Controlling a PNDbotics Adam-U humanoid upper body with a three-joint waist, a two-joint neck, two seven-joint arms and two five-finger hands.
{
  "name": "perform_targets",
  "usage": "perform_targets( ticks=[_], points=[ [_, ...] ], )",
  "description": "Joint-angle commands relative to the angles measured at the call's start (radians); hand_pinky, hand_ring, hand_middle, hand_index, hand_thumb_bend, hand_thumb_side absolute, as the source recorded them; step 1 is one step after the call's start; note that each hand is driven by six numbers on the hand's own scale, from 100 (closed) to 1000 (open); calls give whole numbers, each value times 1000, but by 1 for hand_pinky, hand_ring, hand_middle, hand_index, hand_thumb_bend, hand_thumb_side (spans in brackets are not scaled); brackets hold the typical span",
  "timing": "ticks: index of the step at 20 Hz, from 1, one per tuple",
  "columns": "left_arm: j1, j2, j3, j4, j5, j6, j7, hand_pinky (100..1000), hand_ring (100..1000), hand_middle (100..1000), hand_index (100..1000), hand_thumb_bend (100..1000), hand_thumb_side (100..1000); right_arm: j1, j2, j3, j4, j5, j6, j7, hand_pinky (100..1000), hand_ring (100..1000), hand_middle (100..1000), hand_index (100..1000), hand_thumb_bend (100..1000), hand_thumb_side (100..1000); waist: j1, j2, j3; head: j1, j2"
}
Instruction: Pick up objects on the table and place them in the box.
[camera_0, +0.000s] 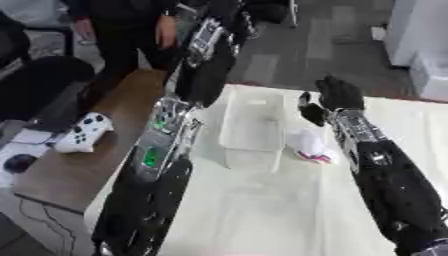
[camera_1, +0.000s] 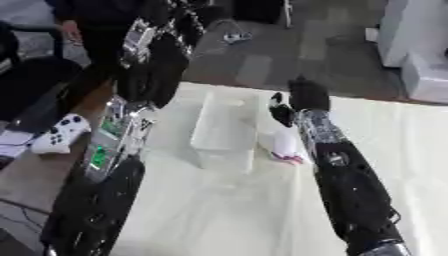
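A clear, rectangular plastic box (camera_0: 252, 131) was observed standing open on the cream-covered table (camera_0: 262, 215). A small white soft-looking object with a pink and dark edge (camera_0: 310, 147) was found lying on the cloth just beside the box's right wall; its exact nature could not be determined. It was judged to be light and pliable, unlikely to break, and best taken by pinching its raised middle from above, since its lower edge lay flat against the cloth.

The right hand (camera_0: 332, 97) was noted beyond the object, fingers extended and apart, holding nothing. The left hand (camera_0: 208, 75) was seen raised at the box's left side; whether its fingers were apart or together could not be told.

A white game controller (camera_0: 84, 132) was recorded on the brown side table (camera_0: 61, 175), well apart from the work. The box's right wall was judged the only obstacle to be cleared.
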Motion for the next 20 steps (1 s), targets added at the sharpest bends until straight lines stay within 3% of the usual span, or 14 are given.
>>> perform_targets(
  ticks=[1,9,15,20],
  points=[
    [-10,-3,5,-14,1,1,0,995,806,863,954,101,832,-14,-13,5,9,-21,-5,-6,429,819,896,942,100,1000,0,-11,0,-2,0],
    [-11,-2,5,-15,2,1,0,995,806,863,954,101,832,-1,-23,6,60,-67,-3,-20,504,818,896,942,100,1000,-1,-10,0,10,-1],
    [-12,-3,5,-16,2,2,1,995,806,862,954,101,832,1,-26,20,99,-80,-16,-22,623,822,899,943,100,987,-2,-10,1,14,-3],
    [-12,-3,4,-16,2,2,1,994,806,862,954,101,832,14,-23,24,114,-99,-24,-31,602,820,900,944,100,989,-1,-9,2,17,-2]
  ],
)
